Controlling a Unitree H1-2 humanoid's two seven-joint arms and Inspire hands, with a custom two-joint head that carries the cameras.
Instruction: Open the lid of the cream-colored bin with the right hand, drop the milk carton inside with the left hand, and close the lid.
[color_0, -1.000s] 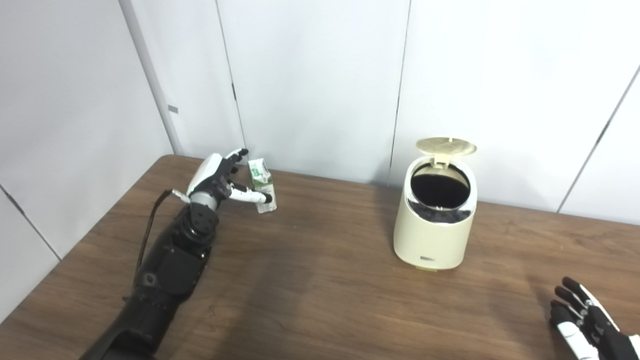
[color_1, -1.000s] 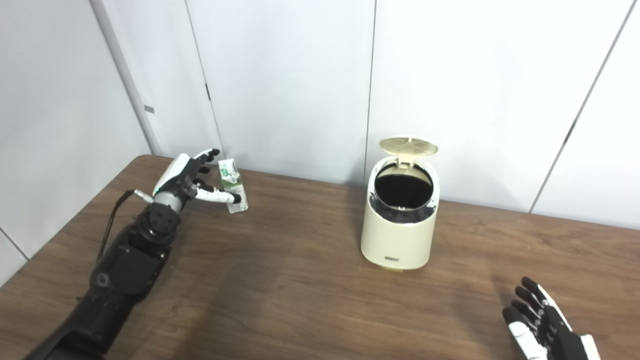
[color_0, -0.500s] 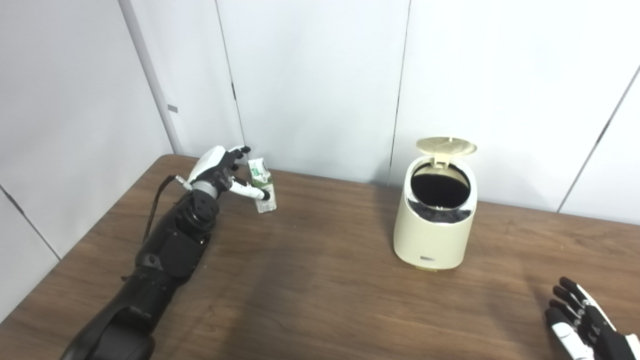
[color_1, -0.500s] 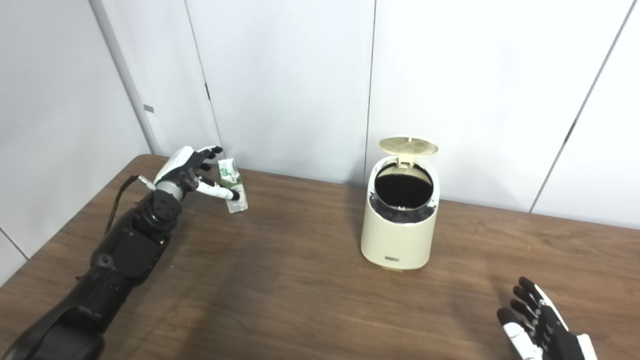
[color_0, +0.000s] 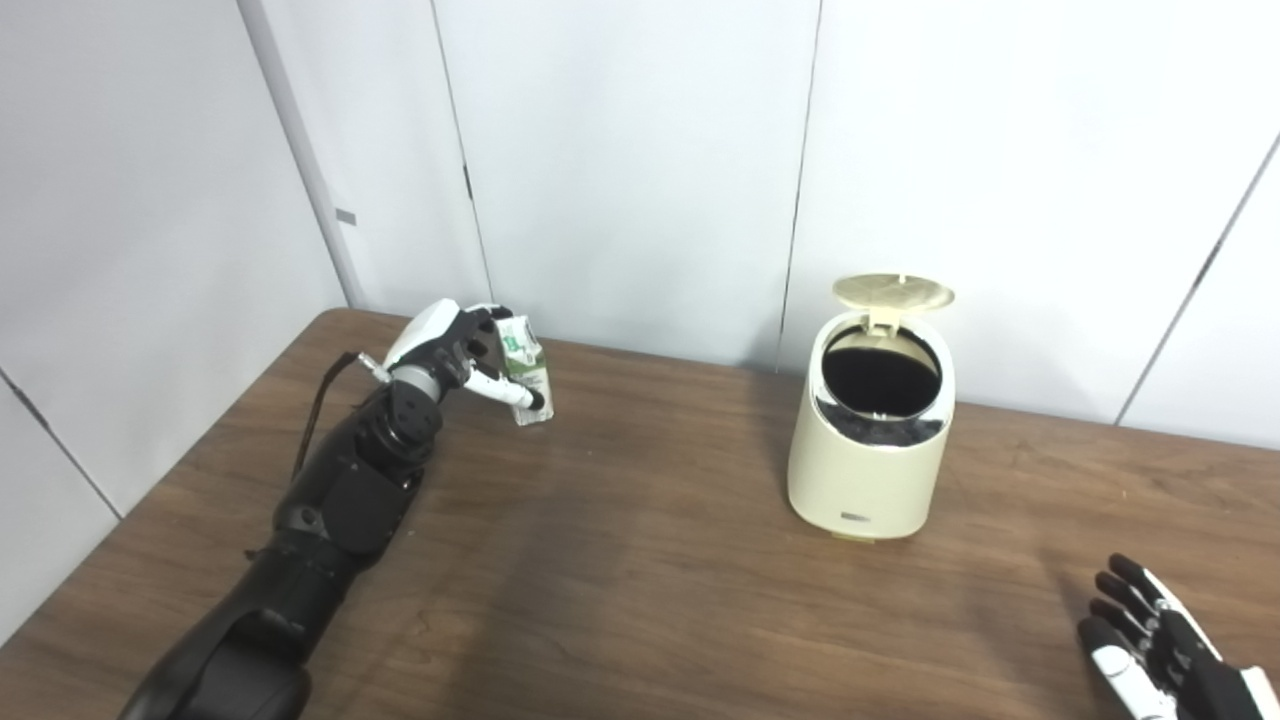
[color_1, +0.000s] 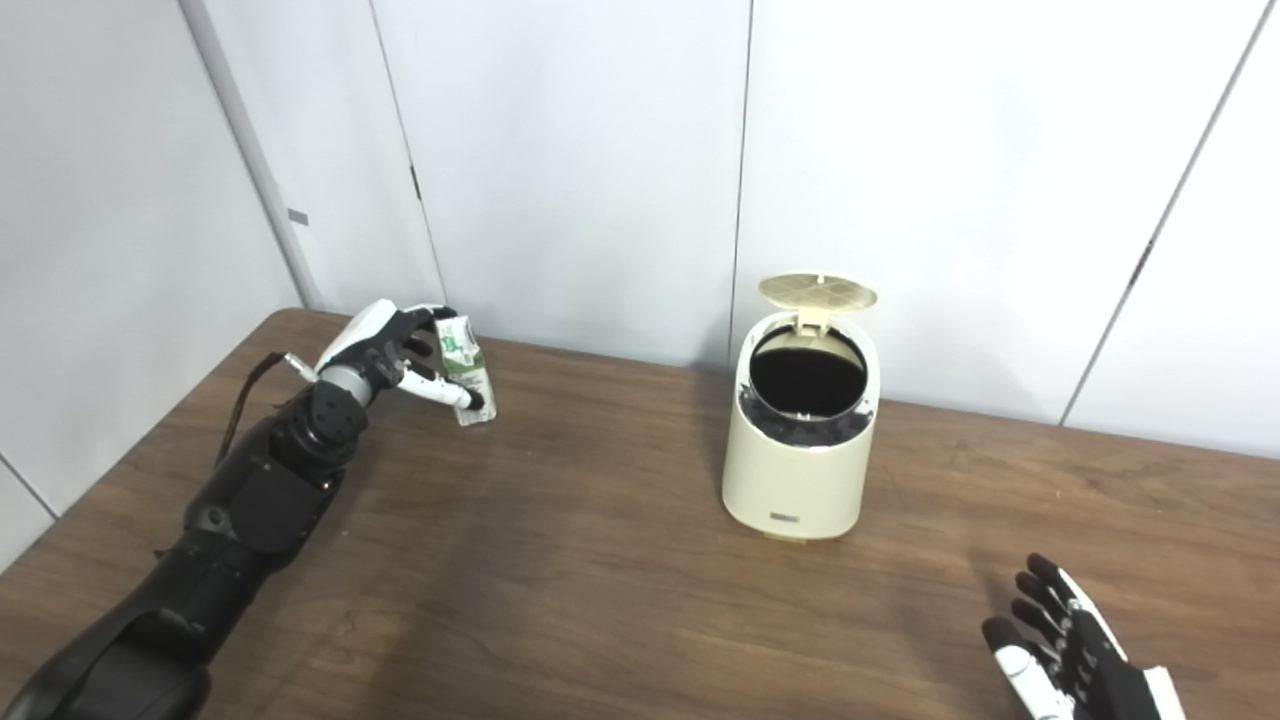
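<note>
Now left hand (color_0: 445, 345) fingers around milk carton (color_0: 524, 369) near table's (color_0: 650, 560) back edge; right hand (color_0: 1160, 655) fingers spread, lid (color_0: 892, 292) up.

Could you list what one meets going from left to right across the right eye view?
Left hand → milk carton → cream-colored bin with its lid up → right hand.
</note>
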